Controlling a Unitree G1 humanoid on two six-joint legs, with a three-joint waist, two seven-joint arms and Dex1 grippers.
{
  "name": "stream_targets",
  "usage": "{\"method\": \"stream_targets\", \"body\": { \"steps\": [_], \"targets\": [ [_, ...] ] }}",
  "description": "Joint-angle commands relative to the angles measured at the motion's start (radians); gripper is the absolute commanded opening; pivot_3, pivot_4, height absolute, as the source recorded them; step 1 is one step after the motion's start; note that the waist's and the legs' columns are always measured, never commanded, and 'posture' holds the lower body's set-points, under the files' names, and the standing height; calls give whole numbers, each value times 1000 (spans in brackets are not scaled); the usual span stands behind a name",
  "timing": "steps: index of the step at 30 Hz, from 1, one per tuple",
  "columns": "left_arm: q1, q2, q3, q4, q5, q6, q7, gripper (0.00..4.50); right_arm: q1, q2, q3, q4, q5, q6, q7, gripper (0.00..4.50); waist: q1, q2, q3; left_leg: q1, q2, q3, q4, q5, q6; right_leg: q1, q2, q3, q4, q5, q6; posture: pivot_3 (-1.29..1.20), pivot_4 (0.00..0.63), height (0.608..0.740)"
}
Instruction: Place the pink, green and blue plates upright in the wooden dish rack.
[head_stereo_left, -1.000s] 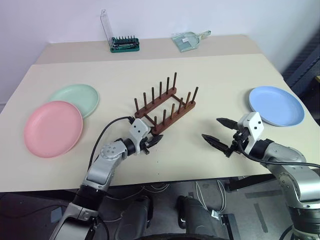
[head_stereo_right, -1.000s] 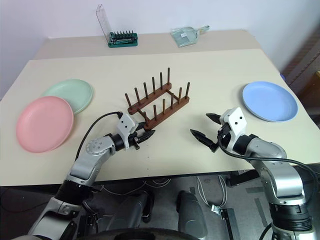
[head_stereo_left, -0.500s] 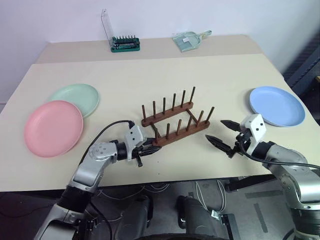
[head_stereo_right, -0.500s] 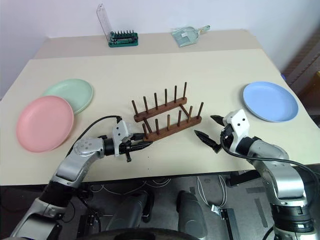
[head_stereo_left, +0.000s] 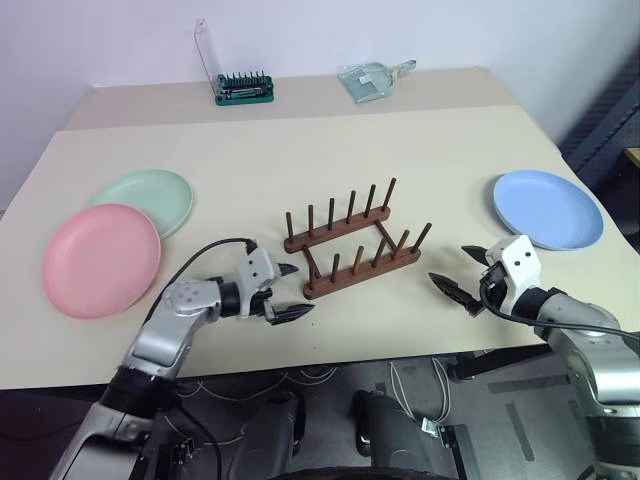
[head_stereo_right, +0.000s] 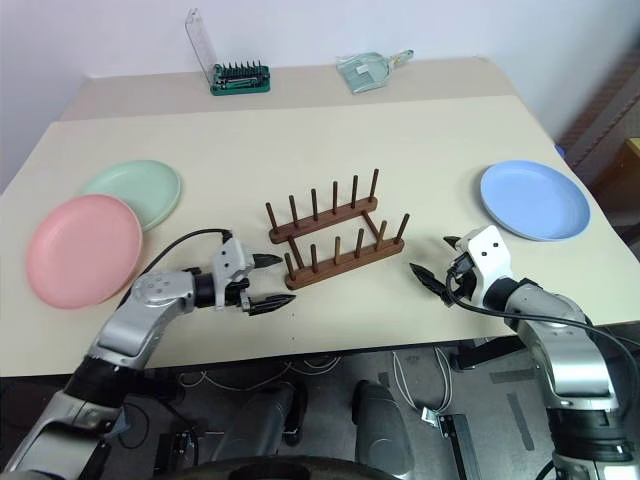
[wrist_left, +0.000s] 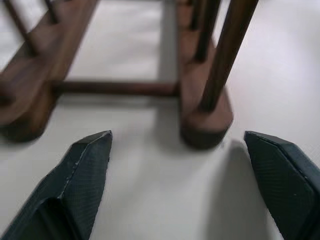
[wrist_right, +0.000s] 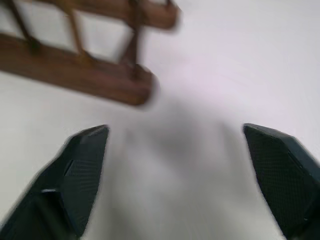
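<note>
On the table's near half, the wooden dish rack (head_stereo_left: 353, 243) stands empty; the pink plate (head_stereo_left: 100, 259) and green plate (head_stereo_left: 149, 198) lie overlapped far left, the blue plate (head_stereo_left: 548, 208) far right. Light, stiff, slippery plates are judged best pinched at the rim. The left gripper (head_stereo_left: 283, 294) and right gripper (head_stereo_left: 462, 272) are held open, empty, flanking the rack without contact.

Bare table (head_stereo_left: 330, 150) lies open between the right gripper (head_stereo_left: 466, 274) and the wooden dish rack (head_stereo_left: 352, 250), whereas the rack's near end stands just ahead of the left gripper (head_stereo_left: 287, 293), blocking straight passage.
</note>
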Motion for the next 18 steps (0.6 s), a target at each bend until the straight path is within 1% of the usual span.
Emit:
{"method": "stream_targets", "body": {
  "steps": [1,2,3,4,6,10,13,16,18],
  "targets": [
    [96,57,55,-119,-63,96,-10,2579,-48,-3,17,43,-40,-51,-8,2627,-2,0,0,0,0,0,0,0,0,0,0,0,0,0,0,0,150,740],
    [113,64,58,-148,-82,117,-13,2036,-61,-1,27,55,-49,-57,-10,2099,-3,0,0,0,0,0,0,0,0,0,0,0,0,0,0,0,150,740],
    [129,71,56,-178,-95,131,-18,1611,-69,1,36,60,-57,-61,-10,1643,-2,0,0,0,0,0,0,0,0,0,0,0,0,0,0,0,150,740],
    [139,75,52,-204,-105,150,-17,1033,-75,2,44,62,-61,-63,-4,1053,0,0,0,0,0,0,0,0,0,0,0,0,0,0,0,0,150,740],
    [149,78,37,-245,-114,186,-8,15,-81,5,58,45,-55,-60,11,35,7,0,0,0,0,0,0,-1,-2,0,0,0,0,0,0,0,150,740],
    [139,57,-6,-290,-124,245,11,15,-76,-3,88,-30,-1,14,72,35,8,0,0,-1,0,0,1,-1,-1,1,-1,0,0,-1,0,0,150,740],
    [124,36,-43,-284,-115,253,16,15,-90,2,112,-49,-11,41,70,35,7,0,0,-1,0,0,0,-1,-1,0,-1,0,0,-1,1,0,150,740],
    [94,-8,-74,-237,-98,243,39,15,-115,8,150,-39,-39,59,55,35,7,0,0,-1,0,0,1,-1,-2,0,-1,0,0,-1,1,0,150,740],
    [67,-43,-80,-185,-66,220,83,15,-129,14,173,-24,-58,54,49,35,7,0,0,0,0,0,1,-1,-2,1,-1,0,0,-1,1,0,150,740]
  ]
}}
